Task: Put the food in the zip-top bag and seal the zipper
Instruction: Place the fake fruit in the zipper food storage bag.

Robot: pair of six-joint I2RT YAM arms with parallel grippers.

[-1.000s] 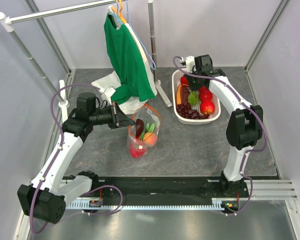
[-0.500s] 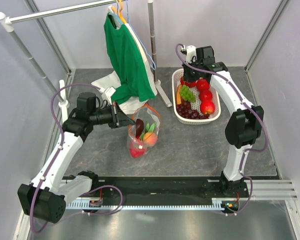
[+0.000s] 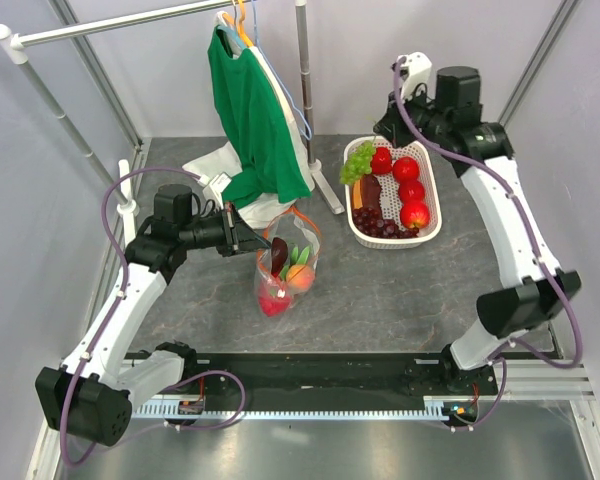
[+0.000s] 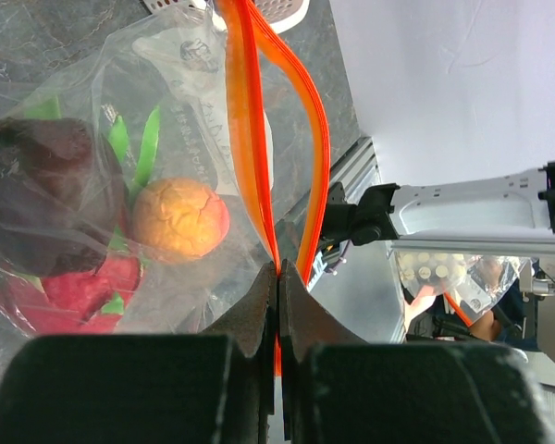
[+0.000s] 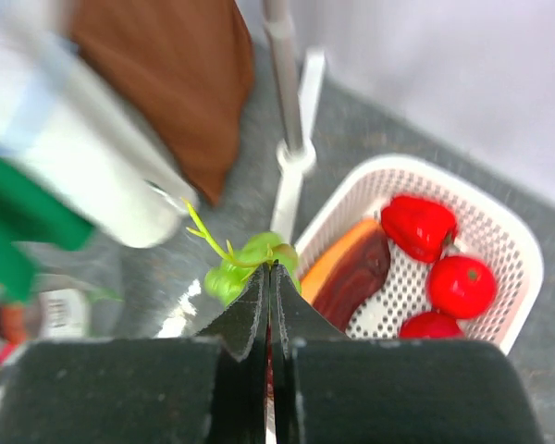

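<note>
Green and soft, the grape bunch (image 5: 231, 277) looks light but fragile. The berries would likely bruise or pull off under a squeeze, so the top by the stem is the place to take it; the right gripper (image 5: 270, 270) is closed there, as far as the wrist view shows, and the bunch dangles at its tips over the left rim of the white basket (image 3: 396, 243). It may swing on so thin a hold, so a slow carry seems wise. The right arm (image 3: 510, 210) is raised high over the far side of the basket, wrist angled down and leftward.

The zip-top bag (image 3: 288, 262) stands well left of the basket and nearer the arm bases; it looks floppy and slippery, with a dragon fruit (image 4: 74, 291), an orange fruit (image 4: 180, 217) and a dark piece (image 4: 37, 185) inside. Its only firm part is the zipper (image 4: 245, 120); the left gripper (image 4: 277, 277) is pinched shut on that orange strip where its two sides meet, holding the mouth up. The left arm (image 3: 130, 300) is bent low, forearm level, pointing toward the basket.
</note>
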